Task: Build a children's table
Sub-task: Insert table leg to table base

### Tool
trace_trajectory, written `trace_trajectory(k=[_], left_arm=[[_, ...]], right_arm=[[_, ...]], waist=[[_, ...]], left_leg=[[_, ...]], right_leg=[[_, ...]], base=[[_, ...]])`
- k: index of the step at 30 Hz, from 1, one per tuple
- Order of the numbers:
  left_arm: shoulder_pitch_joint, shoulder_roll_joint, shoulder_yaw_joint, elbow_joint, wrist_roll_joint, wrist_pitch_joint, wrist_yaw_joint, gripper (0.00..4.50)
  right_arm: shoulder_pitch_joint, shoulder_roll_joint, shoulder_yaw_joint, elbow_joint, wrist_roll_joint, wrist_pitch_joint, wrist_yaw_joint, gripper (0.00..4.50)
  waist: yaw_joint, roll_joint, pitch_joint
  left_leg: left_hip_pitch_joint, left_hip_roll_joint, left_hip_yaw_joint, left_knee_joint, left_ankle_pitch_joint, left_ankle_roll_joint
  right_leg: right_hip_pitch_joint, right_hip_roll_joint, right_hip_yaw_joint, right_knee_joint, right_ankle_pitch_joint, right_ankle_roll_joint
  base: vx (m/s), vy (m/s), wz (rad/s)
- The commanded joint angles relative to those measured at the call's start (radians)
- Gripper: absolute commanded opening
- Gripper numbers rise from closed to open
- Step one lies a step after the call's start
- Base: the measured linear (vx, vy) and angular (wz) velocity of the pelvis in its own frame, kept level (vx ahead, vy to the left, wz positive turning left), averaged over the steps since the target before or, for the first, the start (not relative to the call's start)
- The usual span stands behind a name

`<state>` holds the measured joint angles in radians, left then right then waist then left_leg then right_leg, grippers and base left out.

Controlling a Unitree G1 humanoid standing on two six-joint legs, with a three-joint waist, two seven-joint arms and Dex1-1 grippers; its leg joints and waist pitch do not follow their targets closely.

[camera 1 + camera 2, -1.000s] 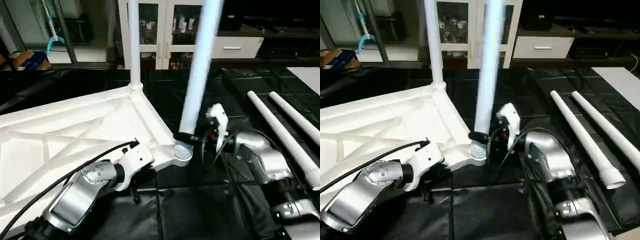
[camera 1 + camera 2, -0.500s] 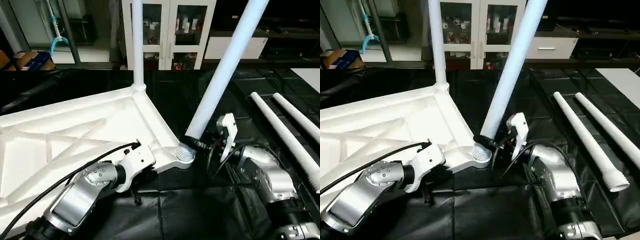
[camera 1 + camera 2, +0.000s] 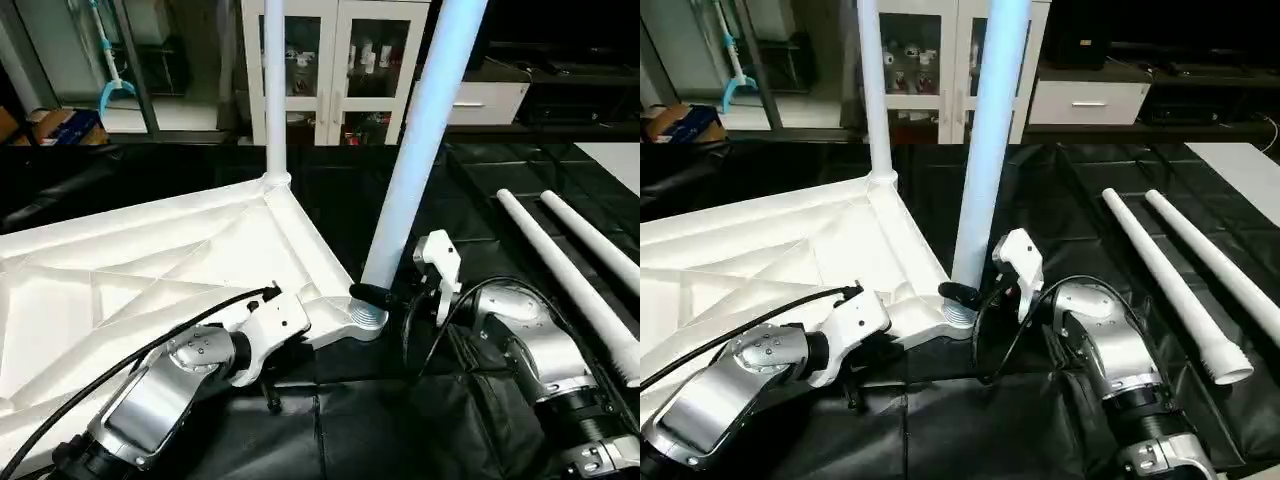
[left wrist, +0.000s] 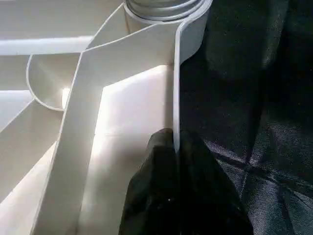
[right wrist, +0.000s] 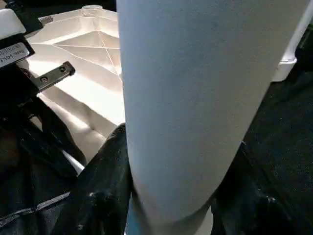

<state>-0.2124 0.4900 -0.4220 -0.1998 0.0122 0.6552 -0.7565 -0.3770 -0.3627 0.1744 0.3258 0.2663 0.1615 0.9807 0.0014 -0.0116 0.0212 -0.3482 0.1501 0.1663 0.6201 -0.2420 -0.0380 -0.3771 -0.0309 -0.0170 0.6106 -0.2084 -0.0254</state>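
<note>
The white table top (image 3: 150, 270) lies upside down on the black mat, ribs facing up. One white leg (image 3: 273, 90) stands upright in its far corner socket. A second leg (image 3: 415, 150) stands nearly upright in the near corner socket (image 3: 362, 320), with my right gripper (image 3: 378, 291) shut around its base just above the socket. In the right wrist view this leg (image 5: 190, 98) sits between the two black fingers (image 5: 102, 191). My left gripper (image 4: 175, 147) is shut on the top's thin rim (image 4: 177, 88) close to that same corner.
Two loose white legs (image 3: 565, 275) (image 3: 600, 240) lie side by side on the mat at the right. A white glass-door cabinet (image 3: 340, 60) and a white drawer unit (image 3: 480, 100) stand behind. A black cable (image 3: 120, 365) runs along my left forearm.
The leg in my right gripper leaned right half a second ago and now stands nearly upright again. Less of its thread shows above the socket. The left gripper keeps its hold.
</note>
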Motion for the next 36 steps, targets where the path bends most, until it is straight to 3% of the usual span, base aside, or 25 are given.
trace_trajectory(k=[1,4,7,8,9,13,20,25,26,31,33,34,36], left_arm=[[0.012,0.005,-0.01,0.016,0.015,0.002,0.016,0.07],[0.018,-0.008,-0.008,0.013,0.018,-0.005,0.033,0.07],[0.019,-0.01,-0.009,0.013,0.02,-0.005,0.037,0.0],[0.018,-0.012,-0.012,0.017,0.027,-0.007,0.044,0.0],[0.018,-0.012,-0.013,0.017,0.028,-0.008,0.046,0.0],[0.003,-0.013,-0.019,0.027,0.055,-0.023,0.068,0.0],[-0.003,-0.027,0.001,0.041,0.068,-0.014,0.109,0.0],[-0.004,-0.055,0.02,0.054,0.076,0.013,0.151,0.0],[-0.009,-0.061,0.022,0.06,0.078,0.018,0.16,0.0],[-0.063,-0.13,0.029,0.132,0.102,0.053,0.243,0.0],[-0.112,-0.208,0.056,0.2,0.117,0.088,0.334,0.0],[-0.112,-0.208,0.056,0.2,0.117,0.088,0.334,0.0],[-0.153,-0.261,0.072,0.266,0.134,0.09,0.407,0.0]], right_arm=[[0.075,-0.028,0.068,0.111,-0.106,0.038,-0.018,1.86],[0.087,-0.002,0.033,0.105,-0.089,0.025,-0.068,1.86],[0.085,0.01,0.015,0.106,-0.072,0.026,-0.081,1.86],[0.082,0.015,0.005,0.109,-0.063,0.025,-0.09,1.86],[0.081,0.016,0.004,0.11,-0.062,0.025,-0.09,1.86],[0.076,0.021,-0.004,0.114,-0.063,0.009,-0.111,1.86],[0.056,0.079,-0.074,0.188,-0.072,-0.037,-0.272,1.86],[0.041,0.112,-0.112,0.233,-0.088,-0.064,-0.399,1.86],[0.032,0.118,-0.112,0.247,-0.101,-0.073,-0.431,1.86],[-0.049,0.168,-0.105,0.363,-0.169,-0.092,-0.632,1.86],[-0.106,0.205,-0.108,0.437,-0.19,-0.087,-0.76,1.86],[-0.106,0.205,-0.108,0.437,-0.19,-0.087,-0.76,1.86],[-0.152,0.234,-0.108,0.495,-0.201,-0.09,-0.863,1.86]], waist=[[-0.003,0.005,-0.02],[-0.005,0.011,-0.018],[-0.007,0.01,-0.017],[-0.009,0.016,-0.017],[-0.011,0.012,-0.017],[-0.013,0.015,-0.016],[-0.026,0.012,-0.011],[-0.031,0.015,-0.009],[-0.033,0.02,-0.009],[-0.05,0.017,-0.013],[-0.057,0.02,-0.01],[-0.06,0.017,-0.009],[-0.059,0.016,-0.011]], left_leg=[[-0.002,0.082,-0.036,-0.096,-0.228,0.022],[-0.002,0.081,-0.037,-0.098,-0.253,0.014],[0.0,0.081,-0.04,-0.101,-0.297,0.004],[0.002,0.081,-0.043,-0.103,-0.317,-0.005],[0.0,0.081,-0.042,-0.103,-0.321,-0.005],[0.001,0.082,-0.043,-0.105,-0.33,-0.006],[-0.001,0.079,-0.05,-0.106,-0.396,-0.024],[0.001,0.078,-0.051,-0.109,-0.428,-0.032],[-0.001,0.077,-0.055,-0.11,-0.438,-0.035],[-0.004,0.075,-0.057,-0.113,-0.444,-0.049],[0.004,0.071,-0.051,-0.109,-0.459,-0.047],[0.004,0.068,-0.051,-0.107,-0.463,-0.045],[-0.004,0.07,-0.054,-0.11,-0.441,-0.034]], right_leg=[[0.021,-0.105,0.05,-0.088,-0.291,-0.193],[0.019,-0.104,0.05,-0.09,-0.306,-0.187],[0.014,-0.103,0.05,-0.095,-0.365,-0.172],[0.011,-0.102,0.05,-0.095,-0.375,-0.166],[0.012,-0.102,0.05,-0.096,-0.376,-0.165],[0.01,-0.103,0.051,-0.097,-0.37,-0.164],[0.0,-0.108,0.051,-0.108,-0.506,-0.125],[-0.009,-0.105,0.05,-0.113,-0.521,-0.113],[-0.007,-0.105,0.049,-0.112,-0.532,-0.108],[-0.006,-0.107,0.044,-0.112,-0.503,-0.114],[-0.016,-0.102,0.043,-0.116,-0.506,-0.122],[-0.016,-0.102,0.042,-0.118,-0.518,-0.119],[-0.009,-0.108,0.042,-0.116,-0.499,-0.112]], base=[[0.0,0.0,0.0],[0.0,0.0,0.0],[0.0,0.0,0.0],[0.0,0.0,0.0],[0.0,0.0,0.0],[0.0,0.0,0.0],[0.0,0.0,0.0],[0.0,0.0,0.0],[0.0,0.0,0.0],[0.0,0.0,0.0],[0.0,0.0,0.0],[0.0,0.0,0.0],[0.0,0.0,0.0]])
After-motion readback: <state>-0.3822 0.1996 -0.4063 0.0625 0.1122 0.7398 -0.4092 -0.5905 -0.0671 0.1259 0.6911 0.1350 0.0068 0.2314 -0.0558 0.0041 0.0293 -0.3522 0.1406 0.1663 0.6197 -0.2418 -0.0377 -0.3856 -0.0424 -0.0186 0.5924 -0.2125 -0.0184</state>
